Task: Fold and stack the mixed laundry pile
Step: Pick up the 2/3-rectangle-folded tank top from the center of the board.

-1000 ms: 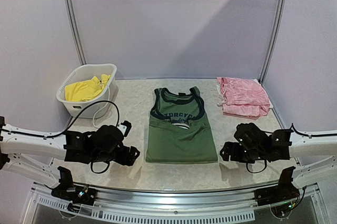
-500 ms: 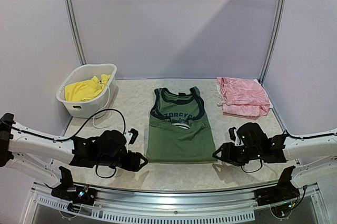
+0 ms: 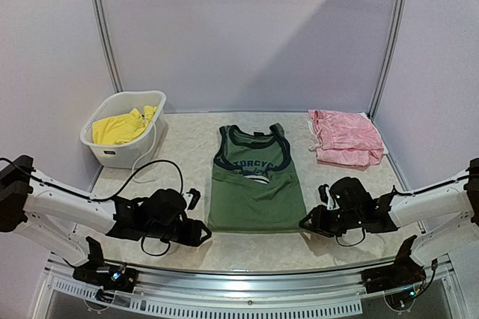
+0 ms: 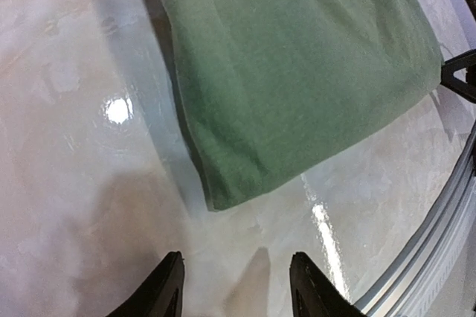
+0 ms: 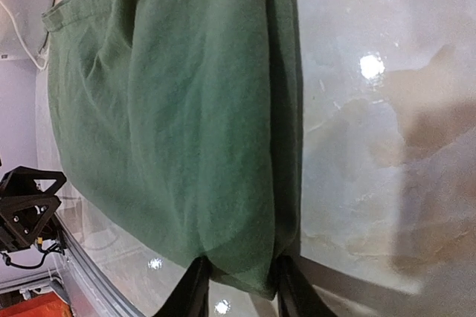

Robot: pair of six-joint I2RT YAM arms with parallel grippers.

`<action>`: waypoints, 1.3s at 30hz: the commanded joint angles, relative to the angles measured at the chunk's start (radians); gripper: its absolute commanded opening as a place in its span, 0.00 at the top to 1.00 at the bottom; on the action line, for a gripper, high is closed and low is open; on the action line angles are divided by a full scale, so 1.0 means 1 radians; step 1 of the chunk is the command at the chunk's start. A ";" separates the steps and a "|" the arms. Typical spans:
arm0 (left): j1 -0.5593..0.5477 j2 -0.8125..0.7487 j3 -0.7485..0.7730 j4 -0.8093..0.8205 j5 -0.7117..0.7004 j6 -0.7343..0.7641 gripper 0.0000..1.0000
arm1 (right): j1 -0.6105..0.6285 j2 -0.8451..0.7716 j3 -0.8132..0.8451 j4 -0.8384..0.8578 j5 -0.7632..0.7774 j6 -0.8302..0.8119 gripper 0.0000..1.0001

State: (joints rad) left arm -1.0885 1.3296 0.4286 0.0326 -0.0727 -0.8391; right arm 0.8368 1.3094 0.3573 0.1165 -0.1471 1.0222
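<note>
I have the olive-green tank top of soft navy-trimmed cloth lying flat at the middle of the worktop. Its folded edge faces the arms, I judge so that both near corners can be lifted for a fold. My left pincer stands open just short of one corner, with nothing between its fingers. My right pincer straddles the other corner; I cannot tell whether it pinches yet.

The worktop is pale, marbled and glossy with lamp glare. A folded pink garment lies at far right. A white slotted plastic basket at far left holds bright yellow shorts. Plain lilac panels enclose everything.
</note>
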 commanded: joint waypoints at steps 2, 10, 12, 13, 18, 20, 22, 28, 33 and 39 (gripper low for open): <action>-0.013 0.029 0.003 0.011 -0.027 -0.005 0.52 | -0.007 0.037 -0.026 0.008 -0.009 -0.008 0.77; -0.013 0.086 0.027 0.055 -0.052 0.004 0.56 | -0.008 0.024 -0.031 -0.012 0.001 -0.014 0.91; -0.013 0.098 0.031 0.059 -0.070 -0.003 0.59 | -0.008 0.024 -0.033 -0.011 0.001 -0.014 0.93; -0.013 0.106 0.032 0.066 -0.074 -0.005 0.60 | -0.008 0.025 -0.035 -0.009 -0.001 -0.013 0.94; -0.012 0.150 0.042 0.084 -0.065 -0.002 0.64 | -0.008 0.026 -0.041 0.005 -0.005 -0.011 0.99; -0.013 0.169 0.044 0.099 -0.059 -0.002 0.66 | -0.006 0.027 -0.040 0.011 -0.007 -0.010 1.00; -0.012 0.185 0.047 0.107 -0.055 -0.002 0.68 | -0.007 0.033 -0.037 0.015 -0.011 -0.013 1.00; -0.013 0.217 0.057 0.120 -0.044 -0.006 0.78 | -0.007 0.060 -0.030 0.027 -0.018 -0.017 1.00; -0.013 0.245 0.045 0.158 -0.029 0.000 0.90 | -0.008 0.077 -0.022 0.039 -0.028 -0.022 1.00; -0.014 0.269 0.045 0.205 -0.005 0.003 1.00 | -0.007 0.069 -0.006 0.026 -0.054 -0.045 1.00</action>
State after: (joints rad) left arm -1.0889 1.5654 0.4873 0.2600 -0.1120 -0.8413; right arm 0.8345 1.3636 0.3412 0.1886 -0.1730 1.0042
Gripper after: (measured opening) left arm 0.014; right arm 0.021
